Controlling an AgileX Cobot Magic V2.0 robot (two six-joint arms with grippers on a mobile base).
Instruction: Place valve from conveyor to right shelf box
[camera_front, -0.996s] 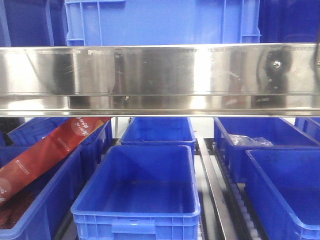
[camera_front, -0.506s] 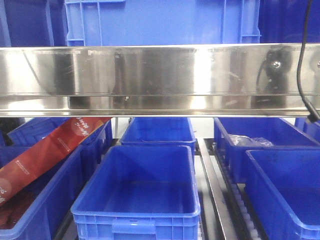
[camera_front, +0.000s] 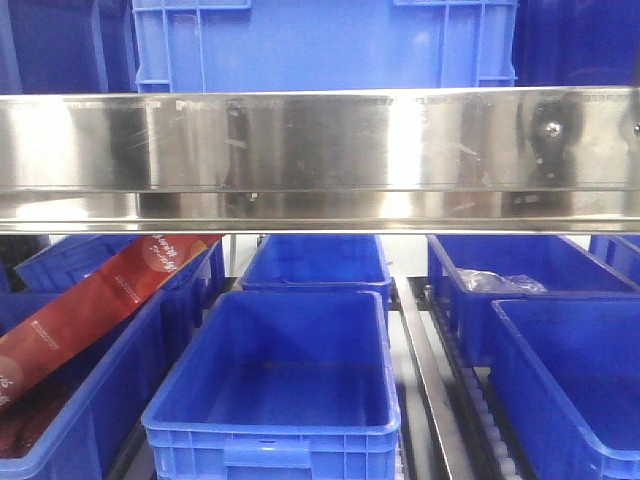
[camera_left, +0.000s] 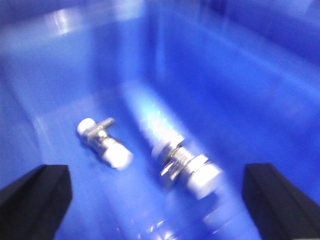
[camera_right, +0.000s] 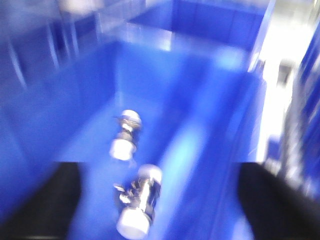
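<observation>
Both pincers, left gripper (camera_left: 155, 200) and right gripper (camera_right: 157, 200), hang wide open and empty over a blue box (camera_left: 240, 75). Below and between the jaws lie the valve (camera_left: 105, 142) and a second valve (camera_left: 187, 167) (blurred), apparently released there as delivered.

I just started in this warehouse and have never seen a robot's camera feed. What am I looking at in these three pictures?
It is a two-armed robot on wheels. The front view looks at a steel shelf rail with blue plastic bins below; one holds a red package. The other two cameras sit on the wrists and look down into a blue box. On its floor lie two small silvery valves with white caps, apart from each other. The dark shapes at the lower corners are the fingers of the left gripper and of the right gripper. Both are spread wide, holding nothing. The pictures are blurred.
</observation>
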